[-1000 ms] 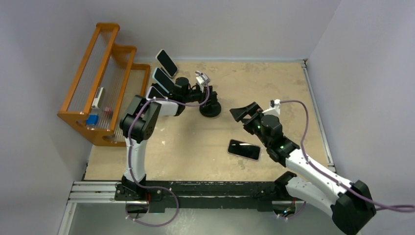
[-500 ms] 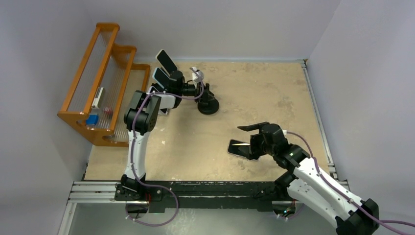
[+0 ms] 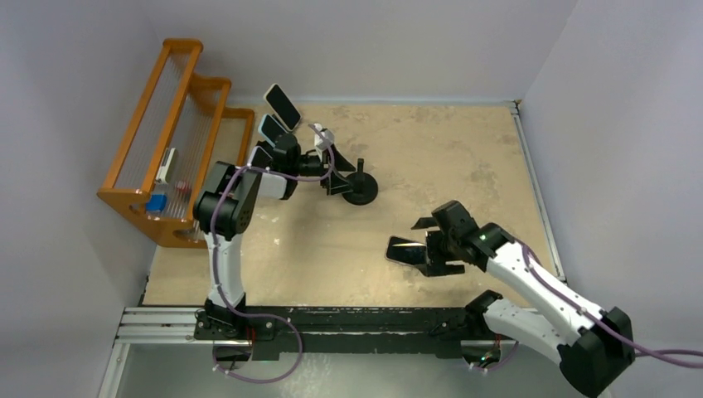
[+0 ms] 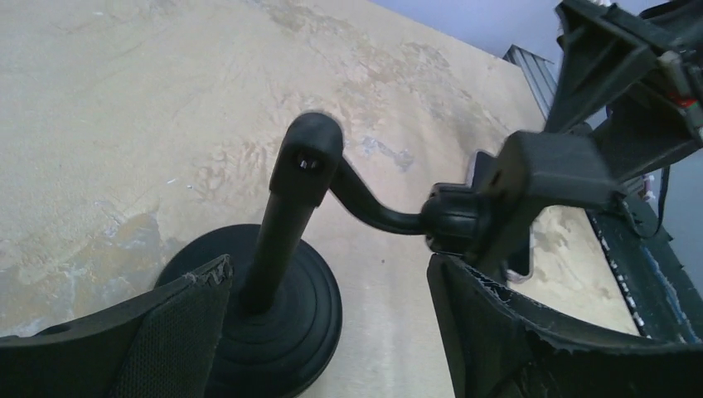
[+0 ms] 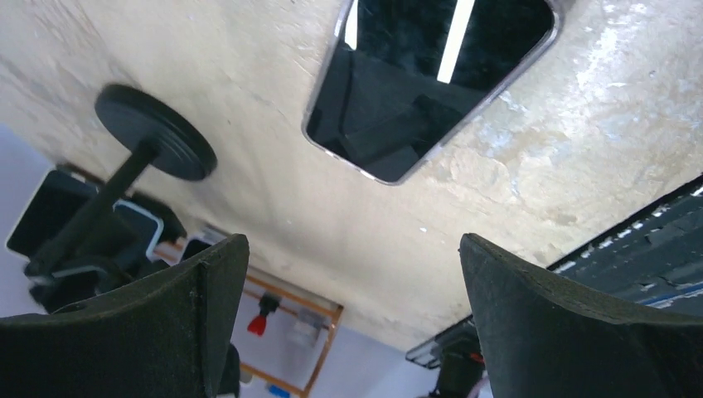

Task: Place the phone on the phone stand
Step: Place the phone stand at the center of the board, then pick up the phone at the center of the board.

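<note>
Top external view shows you the phone (image 3: 412, 251) lying flat on the tabletop (image 3: 464, 149), screen up, at the near right side and well apart from the stand (image 3: 358, 189). The right pincer (image 3: 427, 247) hangs just over the right end of the phone with its jaws wide open, one finger on each side; you cannot tell from this view if a finger touches it. In the right wrist view the phone (image 5: 431, 83) is ahead of the open right pincer (image 5: 352, 247), not between the pads, and the stand (image 5: 155, 133) is seen farther away.

The left pincer (image 3: 332, 166) is at the stand, near the middle of the tabletop. In the left wrist view the left pincer (image 4: 330, 267) is open: the pads are on both sides of the stand (image 4: 282, 274) and do not press on it. The stand has a round black base on the tabletop, an upright post and a bent arm with a holder (image 4: 547, 166). Beside the left arm you see an orange rack (image 3: 166, 141)
</note>
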